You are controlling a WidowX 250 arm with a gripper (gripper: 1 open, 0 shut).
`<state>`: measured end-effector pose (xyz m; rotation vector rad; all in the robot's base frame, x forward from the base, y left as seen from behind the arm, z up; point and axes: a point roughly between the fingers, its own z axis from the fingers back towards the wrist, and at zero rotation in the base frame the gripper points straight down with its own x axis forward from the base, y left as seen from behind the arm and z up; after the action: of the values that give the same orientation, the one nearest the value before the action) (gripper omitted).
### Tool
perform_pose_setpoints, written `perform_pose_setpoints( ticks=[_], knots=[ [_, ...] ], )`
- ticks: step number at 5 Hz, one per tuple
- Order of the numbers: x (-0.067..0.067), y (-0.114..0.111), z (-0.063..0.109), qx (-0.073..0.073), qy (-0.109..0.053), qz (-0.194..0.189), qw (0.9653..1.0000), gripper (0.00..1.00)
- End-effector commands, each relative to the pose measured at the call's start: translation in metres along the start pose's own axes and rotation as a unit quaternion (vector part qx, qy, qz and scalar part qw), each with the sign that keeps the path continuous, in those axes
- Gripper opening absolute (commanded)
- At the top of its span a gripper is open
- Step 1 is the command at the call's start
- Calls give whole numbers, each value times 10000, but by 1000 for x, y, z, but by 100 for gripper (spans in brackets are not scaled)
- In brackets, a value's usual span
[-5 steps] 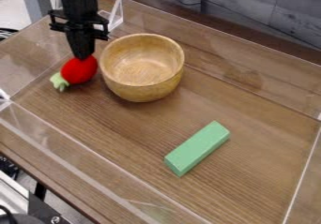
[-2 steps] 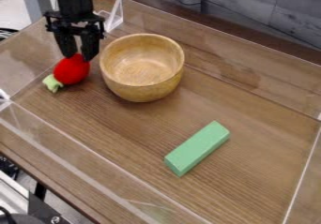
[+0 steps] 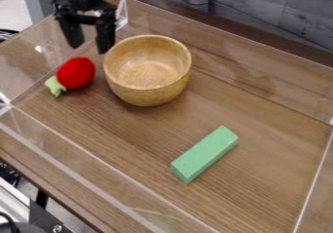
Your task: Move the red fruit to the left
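Red and round, the toy fruit (image 3: 77, 73) rests on the brown wooden surface (image 3: 136, 139), its pale green stub pointing toward the lower left of the view. Just to its right sits the round wooden bowl (image 3: 147, 69), with the fruit outside it. Above and behind the fruit is the pincer (image 3: 86, 39), dark and blurred, its two sides spread apart and holding nothing. A flat green block (image 3: 204, 155) lies at a slant, well apart from both, toward the lower right.

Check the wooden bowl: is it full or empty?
Empty: the wooden bowl shows its bare inside, and the red fruit lies on the table beside it, not in it.
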<state>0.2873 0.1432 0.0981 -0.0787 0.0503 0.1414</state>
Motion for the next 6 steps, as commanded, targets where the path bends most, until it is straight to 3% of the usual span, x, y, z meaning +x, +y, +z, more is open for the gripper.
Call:
perform_pose_setpoints(
  ticks=[1, 2, 5, 6],
  knots=[
    [4, -17, 31, 122, -437, -155, 9989, 0],
    [4, -29, 37, 154, -530, -310, 9980, 100],
    [-9, -68, 29, 212, -504, -957, 9939, 100],
    [-4, -76, 28, 307, -499, -900, 9942, 100]
  ],
)
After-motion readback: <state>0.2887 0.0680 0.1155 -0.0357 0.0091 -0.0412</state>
